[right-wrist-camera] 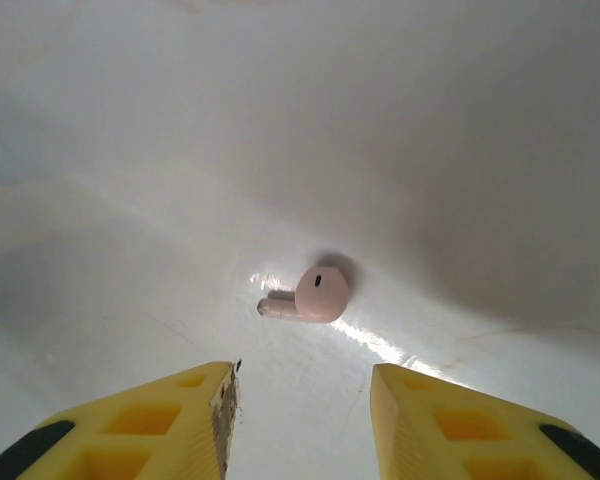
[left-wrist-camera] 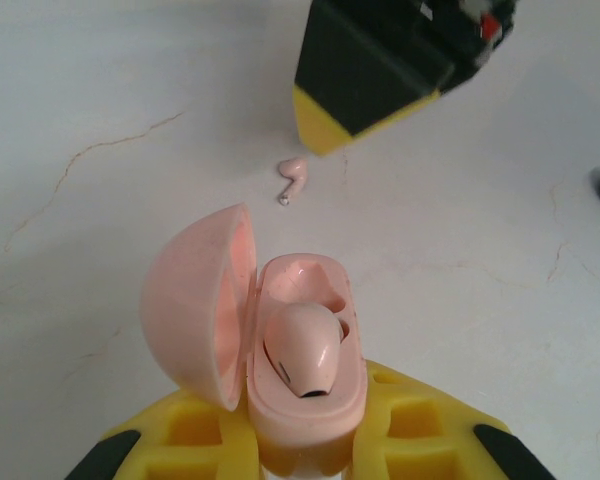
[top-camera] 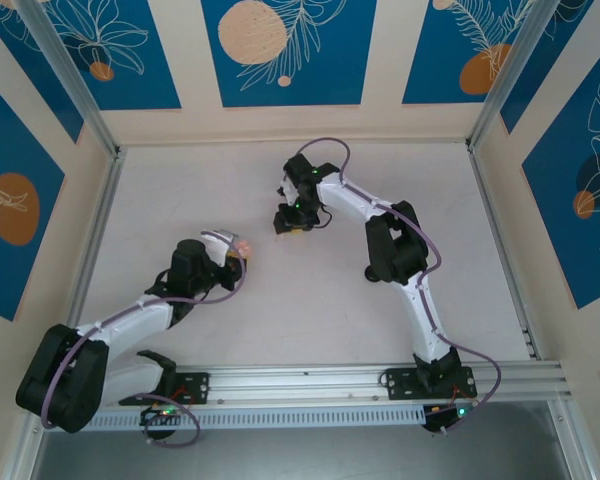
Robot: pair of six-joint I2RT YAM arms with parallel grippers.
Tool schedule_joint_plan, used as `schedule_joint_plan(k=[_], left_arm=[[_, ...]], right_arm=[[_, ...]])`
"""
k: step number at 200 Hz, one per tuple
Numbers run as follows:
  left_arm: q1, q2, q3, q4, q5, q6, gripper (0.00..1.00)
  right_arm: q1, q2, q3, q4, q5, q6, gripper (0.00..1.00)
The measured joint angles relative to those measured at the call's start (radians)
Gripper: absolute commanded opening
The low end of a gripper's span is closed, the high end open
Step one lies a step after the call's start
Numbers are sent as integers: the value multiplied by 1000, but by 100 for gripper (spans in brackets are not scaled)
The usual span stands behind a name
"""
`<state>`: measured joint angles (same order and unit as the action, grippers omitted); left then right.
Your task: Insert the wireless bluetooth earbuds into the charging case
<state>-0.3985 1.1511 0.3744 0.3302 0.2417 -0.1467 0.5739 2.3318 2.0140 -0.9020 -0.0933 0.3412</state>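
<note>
Earbud location: we find one pale pink loose earbud (right-wrist-camera: 315, 294) lying on its side on the white counter (right-wrist-camera: 120, 150). It is just ahead of the right hand (right-wrist-camera: 305, 400) and apart from it, with its short stem pointing left in the right wrist view.
Case location: the pink charging case (left-wrist-camera: 352, 392) sits between the fingers of the left hand (left-wrist-camera: 300, 452). Its lid (left-wrist-camera: 195, 300) is swung open to one side.
Case contents: a seated earbud (left-wrist-camera: 302, 348) fills one well. The well beside it looks free to us.
Right hand state: released, with the fingers spread and nothing between them. The loose earbud lines up with the gap.
Left hand state: clenched on the lower body of the charging case, with the open mouth facing the wrist camera.
Weight: we judge the loose earbud very light. A grazing finger could flick it across the counter.
Stiffness: it looks like a hard moulded shell, so we expect no give under the pads.
Surface: glossy and rounded. We expect it to slip or squirt out under an off-centre pinch.
Grasp point: we recommend closing across the flanks of the bulb, near where the stem joins. That leaves the stem free to enter the well.
Approach: we advise descending until the fingertips almost touch the counter, because the part lies low.
Caution: we suggest a gentle closing force and a square pinch.
</note>
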Motion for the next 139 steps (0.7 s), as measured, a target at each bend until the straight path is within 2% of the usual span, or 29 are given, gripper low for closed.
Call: schedule_joint_plan(k=[60, 139], left_arm=[[0, -4, 3, -39, 0, 12, 13], [1, -4, 14, -55, 0, 26, 13]], right_arm=[[0, 25, 114, -72, 45, 147, 40], [16, 132, 159, -98, 39, 183, 36]])
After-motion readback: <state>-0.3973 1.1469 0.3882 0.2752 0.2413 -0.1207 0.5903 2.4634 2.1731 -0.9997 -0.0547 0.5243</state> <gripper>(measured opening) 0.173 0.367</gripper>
